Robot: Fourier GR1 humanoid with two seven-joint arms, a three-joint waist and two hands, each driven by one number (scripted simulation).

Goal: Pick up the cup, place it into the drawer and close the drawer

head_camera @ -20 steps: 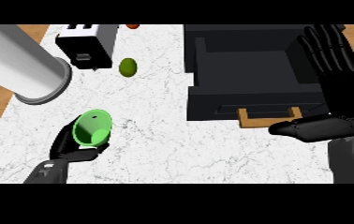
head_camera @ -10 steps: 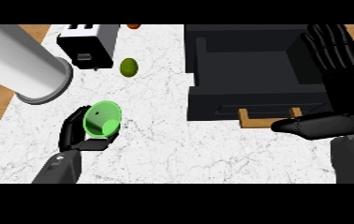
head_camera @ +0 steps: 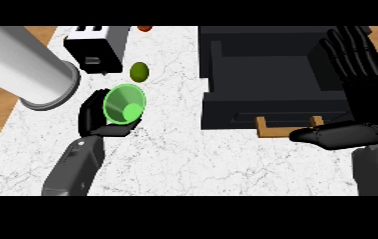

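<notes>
The green cup (head_camera: 124, 104) sits at centre left of the frame in the left hand (head_camera: 100, 119), whose fingers curl round its wall from below and from the left. Its open mouth faces the camera. It looks like a small, stiff, thin-walled plastic cup: probably light and smooth, so likely to slip if tilted. The side wall below the rim, where the hand has it, seems the sensible place to hold.

The right hand (head_camera: 353, 80) rests at the right edge, fingers straight and apart, empty. The black open drawer (head_camera: 266, 105) lies upper right.

Part of the cup's outer side wall is hidden by the fingers. The steel canister (head_camera: 33, 75), toaster (head_camera: 94, 47) and a red item (head_camera: 145, 28) are cut off at the top or left edge. The small olive-green fruit (head_camera: 139, 71) on the marble tabletop (head_camera: 192, 158) may be an avocado.
</notes>
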